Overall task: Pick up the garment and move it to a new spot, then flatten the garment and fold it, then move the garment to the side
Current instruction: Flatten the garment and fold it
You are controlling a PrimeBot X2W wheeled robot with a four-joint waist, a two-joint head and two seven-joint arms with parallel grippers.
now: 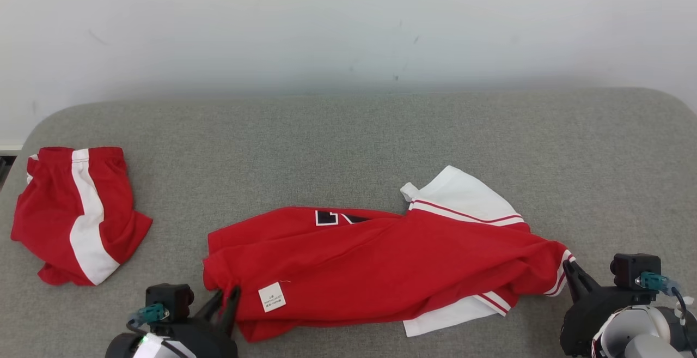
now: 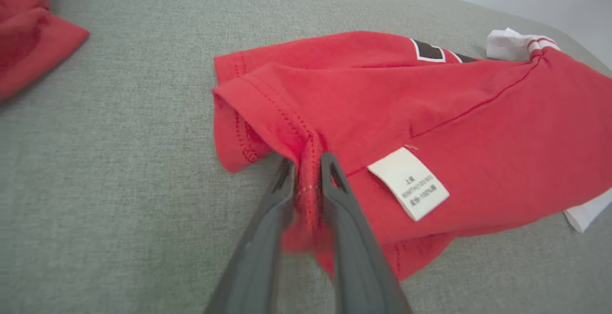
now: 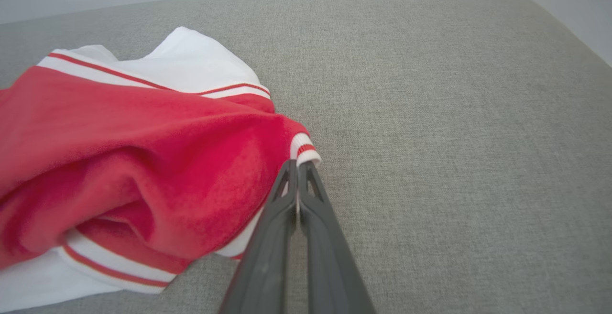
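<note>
Two ends of the red garment (image 1: pixel 381 260) are attended at once. It lies bunched and drawn out sideways across the lower middle of the grey surface (image 1: pixel 348 140), with white sleeves poking out at its right.

At the lower left, the left gripper (image 1: pixel 227 293) has its fingers (image 2: pixel 337 185) on either side of the stitched hem (image 2: pixel 308 166). Red cloth fills the narrow gap between them, so they grip the garment there, just left of the white care label (image 2: pixel 409 183).

At the lower right, the right gripper (image 1: pixel 568 265) has its fingers (image 3: pixel 313 189) pressed fully together with the striped cuff (image 3: pixel 302 147) at their tips. Whether any cloth is nipped cannot be told, and that is the likely weak point. If the cuff is only touched, a lift would raise one end and drag the rest into a heap. The hem hold looks shallow, and a quick pull may slip it free. A wide sweep leftward could also snag the red-and-white shorts (image 1: pixel 76 211) lying well apart at the left edge.
</note>
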